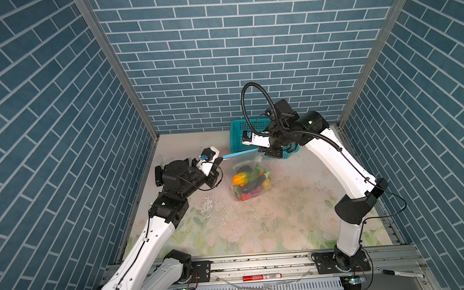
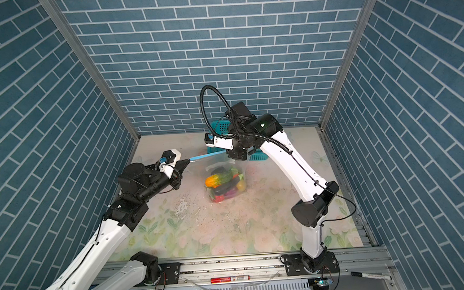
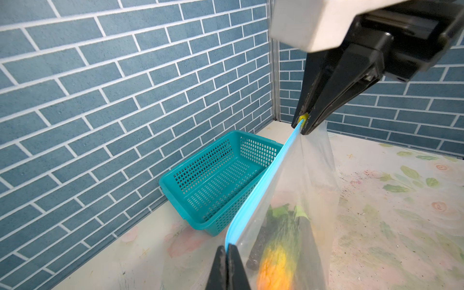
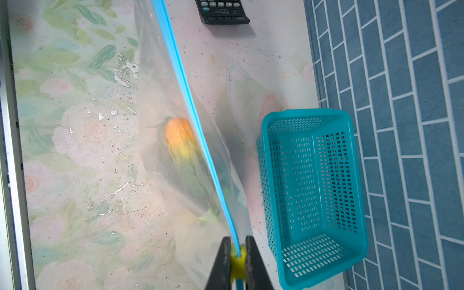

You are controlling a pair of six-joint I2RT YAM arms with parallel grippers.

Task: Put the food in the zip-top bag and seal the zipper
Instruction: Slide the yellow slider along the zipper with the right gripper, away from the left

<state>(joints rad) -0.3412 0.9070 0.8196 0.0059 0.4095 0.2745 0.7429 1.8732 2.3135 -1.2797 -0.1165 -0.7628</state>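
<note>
1. Right gripper (image 4: 238, 247): clamped shut on the yellow slider tab (image 4: 238, 263), with the light-blue zipper also between its fingers.
2. Left gripper (image 3: 227, 248): fully closed, pinching the opposite end of the light-blue zipper (image 3: 263, 180).
3. From the right gripper, zipper stretched taut and straight to the left gripper, long axis lying on the line between the 2. Any slide of the tab judged to run along that line, with the left gripper as anchor.
4. Whether the 2 tracks are already mated: cannot tell.
5. Zip-top bag (image 3: 316, 160): hanging below the zipper, between both grippers. Inside: orange-green cucumber-like piece (image 1: 244, 178), dark eggplant (image 1: 256, 181), yellow fruit (image 1: 267, 184), red piece (image 1: 246, 196).
6. Teal mesh basket (image 4: 334, 175): just beside the right gripper, across the zipper from the food, holding nothing.
</note>
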